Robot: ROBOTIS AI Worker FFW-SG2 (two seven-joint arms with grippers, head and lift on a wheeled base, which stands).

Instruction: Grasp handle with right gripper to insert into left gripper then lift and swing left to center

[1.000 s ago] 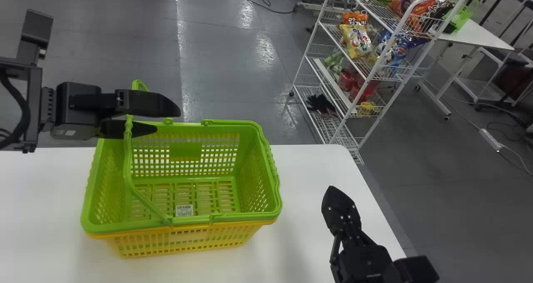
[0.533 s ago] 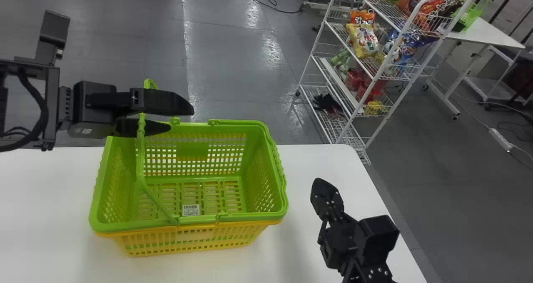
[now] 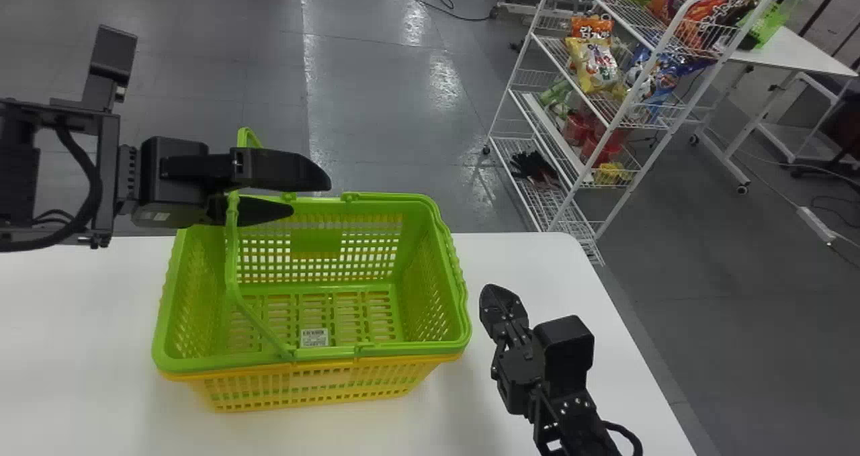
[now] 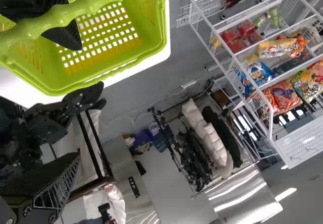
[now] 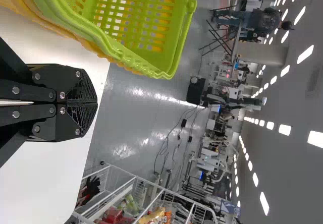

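Observation:
At the left in the head view, my left gripper (image 3: 312, 196) is open at the basket's back left corner. The raised green handle (image 3: 232, 248) crosses its lower finger. In the left wrist view, the handle (image 4: 83, 7) passes in front of one finger of my left gripper (image 4: 78, 101); no grip on it can be seen. A green basket (image 3: 430, 350), nested in a yellow one (image 3: 322, 385), stands upright on the white table. My right gripper (image 3: 496, 295) is right of the baskets, apart from them. Its fingers meet with nothing between them in the right wrist view (image 5: 96, 103).
The white table (image 3: 531, 261) carries the baskets, with its right edge beyond my right arm. A white wire rack (image 3: 571, 167) of snack bags stands on the floor behind at the right, and another white table (image 3: 793, 50) is farther back.
My right gripper has moved left, closer to the baskets. The left gripper has shifted slightly right relative to them. Baskets and rack together lie farther right in the head view.

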